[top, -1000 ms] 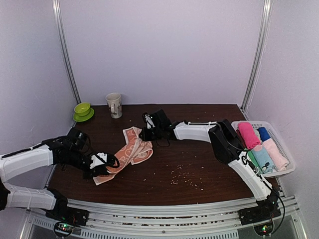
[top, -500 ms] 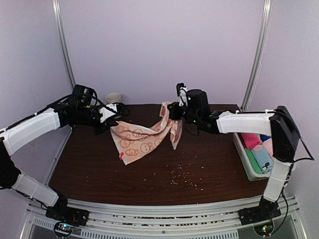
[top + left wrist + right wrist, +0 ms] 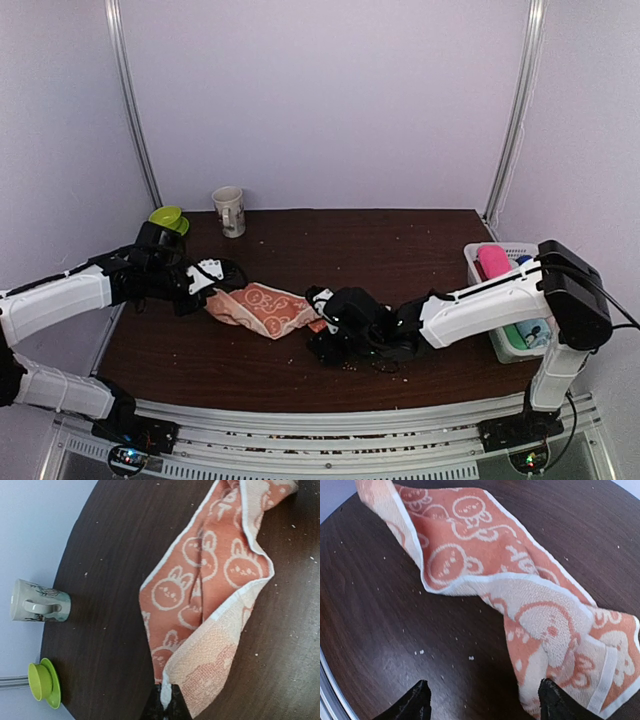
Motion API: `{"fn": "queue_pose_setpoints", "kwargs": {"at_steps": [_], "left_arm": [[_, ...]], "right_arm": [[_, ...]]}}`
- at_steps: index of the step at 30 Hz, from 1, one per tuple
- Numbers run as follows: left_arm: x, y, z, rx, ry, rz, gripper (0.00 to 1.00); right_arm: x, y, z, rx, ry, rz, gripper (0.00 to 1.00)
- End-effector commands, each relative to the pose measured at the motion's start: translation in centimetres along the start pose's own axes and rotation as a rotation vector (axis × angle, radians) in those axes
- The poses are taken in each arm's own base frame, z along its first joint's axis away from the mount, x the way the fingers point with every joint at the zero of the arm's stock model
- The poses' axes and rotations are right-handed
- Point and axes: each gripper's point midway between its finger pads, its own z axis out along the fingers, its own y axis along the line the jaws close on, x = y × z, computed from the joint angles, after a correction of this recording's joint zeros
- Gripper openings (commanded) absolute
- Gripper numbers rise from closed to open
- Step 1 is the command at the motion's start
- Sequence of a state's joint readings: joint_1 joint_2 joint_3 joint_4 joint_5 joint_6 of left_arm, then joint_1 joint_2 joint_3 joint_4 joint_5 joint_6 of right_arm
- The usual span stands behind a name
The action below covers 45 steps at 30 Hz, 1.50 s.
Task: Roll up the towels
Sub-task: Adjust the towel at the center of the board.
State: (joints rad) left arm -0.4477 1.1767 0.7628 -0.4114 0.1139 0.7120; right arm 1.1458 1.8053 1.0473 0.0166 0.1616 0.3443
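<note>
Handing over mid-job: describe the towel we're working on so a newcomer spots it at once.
On the brown table, look left of centre. A crumpled orange-peach towel lies there, one corner pinched by the left end effector. Unlike the plain rolled cloths in the white basket at the right edge, it is unrolled and printed with white bunny faces.

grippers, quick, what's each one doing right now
Left gripper: closed on a corner of the towel.
Right gripper: open, holding nothing.
</note>
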Motion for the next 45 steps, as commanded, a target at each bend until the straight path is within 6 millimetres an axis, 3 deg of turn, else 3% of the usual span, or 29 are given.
{"fn": "queue_pose_setpoints", "kwargs": {"at_steps": [1, 5, 8, 11, 20, 31, 45], "left_arm": [[-0.8, 3.3, -0.8, -0.161, -0.024, -0.006, 0.00], [-0.4, 2.1, -0.2, -0.118, -0.024, 0.007, 0.00], [0.1, 1.0, 0.2, -0.082, -0.024, 0.011, 0.00], [0.3, 0.2, 0.2, -0.057, -0.032, 0.017, 0.00], [0.9, 0.2, 0.3, -0.088, -0.035, -0.044, 0.00], [1.0, -0.8, 1.0, -0.035, -0.034, -0.043, 0.00], [0.7, -1.0, 0.9, -0.023, -0.047, -0.048, 0.00]], "right_arm": [[-2.6, -1.0, -4.6, 0.006, -0.061, 0.015, 0.78], [-4.1, -3.2, -7.9, 0.085, -0.116, -0.049, 0.86], [-3.7, -4.4, -8.5, 0.133, -0.090, -0.145, 0.92], [-2.6, -6.4, -7.2, 0.171, -0.018, -0.148, 0.94], [-1.0, -11.7, -1.8, 0.045, 0.069, 0.165, 0.79], [1.9, -10.7, 2.5, -0.085, 0.200, 0.246, 0.61], [1.3, -10.4, 3.8, -0.175, 0.166, 0.336, 0.50]]}}
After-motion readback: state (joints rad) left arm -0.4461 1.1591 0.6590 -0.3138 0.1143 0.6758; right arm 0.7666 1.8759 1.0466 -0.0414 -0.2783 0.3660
